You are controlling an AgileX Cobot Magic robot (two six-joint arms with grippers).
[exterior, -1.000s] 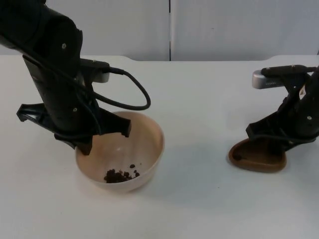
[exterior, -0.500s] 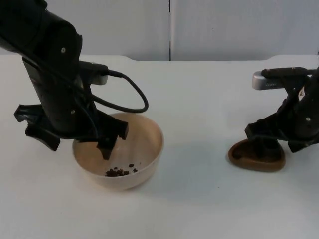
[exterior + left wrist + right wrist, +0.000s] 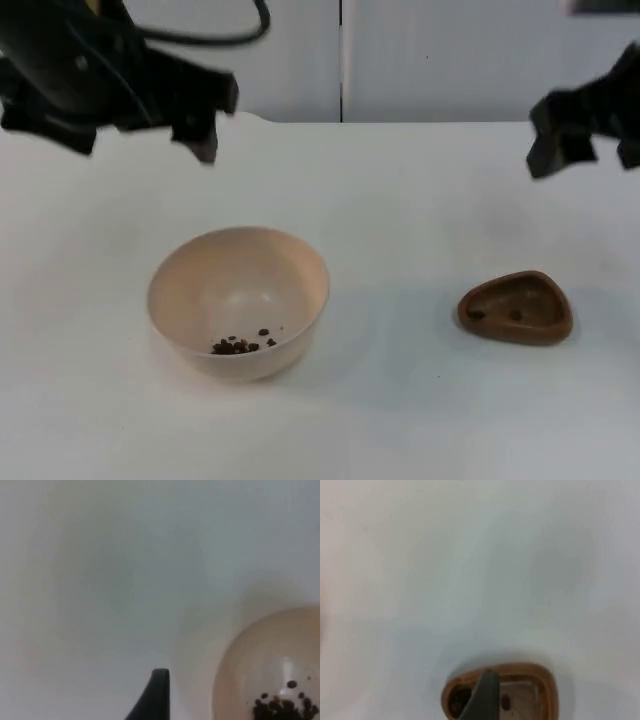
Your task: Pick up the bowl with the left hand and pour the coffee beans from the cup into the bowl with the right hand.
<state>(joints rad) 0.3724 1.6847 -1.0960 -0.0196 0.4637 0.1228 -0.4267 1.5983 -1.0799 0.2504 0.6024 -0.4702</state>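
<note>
The beige bowl stands on the white table, left of centre, with a small heap of coffee beans at its bottom. The brown cup rests on the table at the right, with two dark spots inside. My left gripper hangs open high above the table behind the bowl, holding nothing. My right gripper is open too, raised well behind the cup. The left wrist view looks down on the bowl and its beans beside a black fingertip. In the right wrist view the cup lies under a fingertip.
The grey partition wall closes off the table at the back. Bare white table top lies between bowl and cup and along the front edge.
Both grippers let go and opened, the left off the bowl's rim and the right off the cup. Both arms then rose up and back. Bowl and cup stay on the table.
</note>
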